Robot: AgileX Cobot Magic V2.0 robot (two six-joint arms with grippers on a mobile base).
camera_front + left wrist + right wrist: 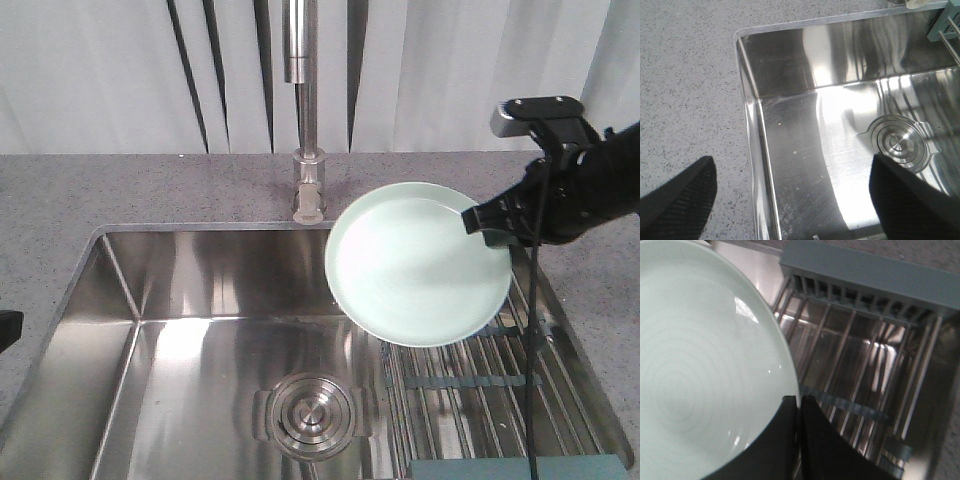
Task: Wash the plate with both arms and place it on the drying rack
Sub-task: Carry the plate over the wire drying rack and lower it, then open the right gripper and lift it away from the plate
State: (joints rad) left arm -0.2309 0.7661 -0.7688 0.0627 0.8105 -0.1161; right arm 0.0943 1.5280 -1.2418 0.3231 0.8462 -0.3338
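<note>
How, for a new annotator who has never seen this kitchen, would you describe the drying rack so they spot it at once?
Find the steel sink in the grey countertop. Across its right end, below the mint-green plate in the right fingers, lies the drying rack. Unlike the smooth basin with its round drain, it is a row of thin parallel rods with grey-blue end pieces.

A grey speckled counter [120, 190] surrounds a steel sink [200, 280], its round drain [308, 408] set in the floor. A steel tap [306, 120] rises behind it, against a pale wall [90, 70] with dark vertical gaps. Bright light glares off the steel.
</note>
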